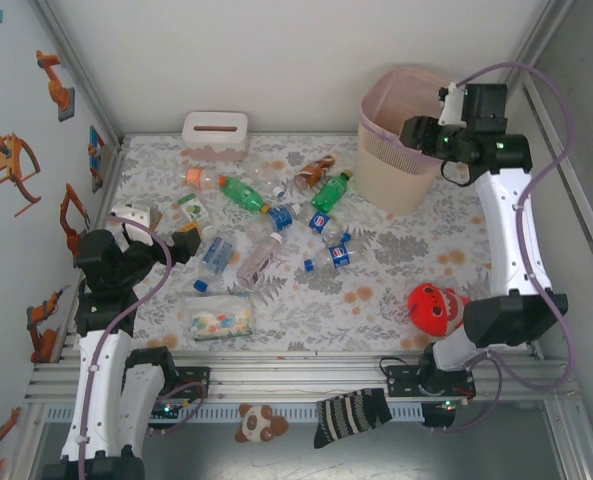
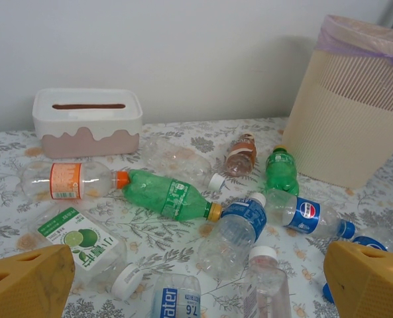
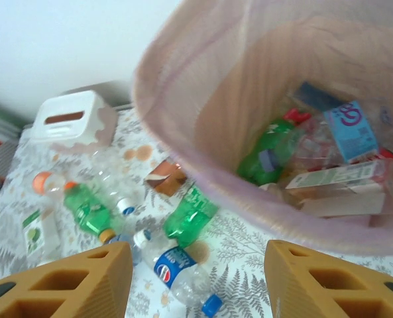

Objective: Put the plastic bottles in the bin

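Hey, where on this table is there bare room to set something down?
Bare cloth lies between the bin, the red toy and the bottles, and along the near edge between the clear packet and the toy. It is crowded from the tissue box down to the packet.

A floral tablecloth (image 1: 376, 290) covers the table. At about eleven o'clock, by the back wall, sits a low white tissue box (image 1: 215, 134) with a brown slot on top and a pinkish wavy base. Near seven o'clock lies a flat clear packet (image 1: 217, 320) of coloured pieces. A red rounded toy (image 1: 434, 306) rests at four o'clock. Off the cloth, on the near rail, a small panda plush (image 1: 255, 423) lies at six and a striped sock (image 1: 351, 414) at five.
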Controlling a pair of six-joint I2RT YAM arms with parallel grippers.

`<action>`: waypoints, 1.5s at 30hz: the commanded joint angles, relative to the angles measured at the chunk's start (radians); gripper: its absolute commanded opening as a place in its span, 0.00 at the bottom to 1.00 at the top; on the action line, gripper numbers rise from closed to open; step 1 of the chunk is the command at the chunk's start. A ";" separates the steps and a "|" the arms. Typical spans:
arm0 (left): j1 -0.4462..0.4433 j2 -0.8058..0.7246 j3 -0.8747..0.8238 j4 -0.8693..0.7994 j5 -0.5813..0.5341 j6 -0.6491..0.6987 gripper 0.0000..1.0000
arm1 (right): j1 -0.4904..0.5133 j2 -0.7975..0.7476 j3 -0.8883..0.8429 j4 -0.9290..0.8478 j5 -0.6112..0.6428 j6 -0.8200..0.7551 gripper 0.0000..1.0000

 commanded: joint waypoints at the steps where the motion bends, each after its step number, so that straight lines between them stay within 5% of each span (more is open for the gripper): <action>1: 0.007 0.002 0.030 0.018 0.017 -0.003 0.96 | 0.020 -0.065 -0.084 0.071 -0.121 -0.139 0.54; 12: 0.011 0.013 0.028 0.024 0.027 -0.013 0.96 | 0.248 -0.215 -0.327 0.030 -0.177 -0.696 0.56; 26: 0.013 0.011 0.028 0.024 0.024 -0.010 0.96 | 0.526 -0.083 -0.317 -0.154 -0.056 -1.245 0.62; 45: 0.016 0.009 0.027 0.021 0.013 -0.005 0.96 | 0.772 0.330 -0.231 -0.190 0.331 -1.299 0.60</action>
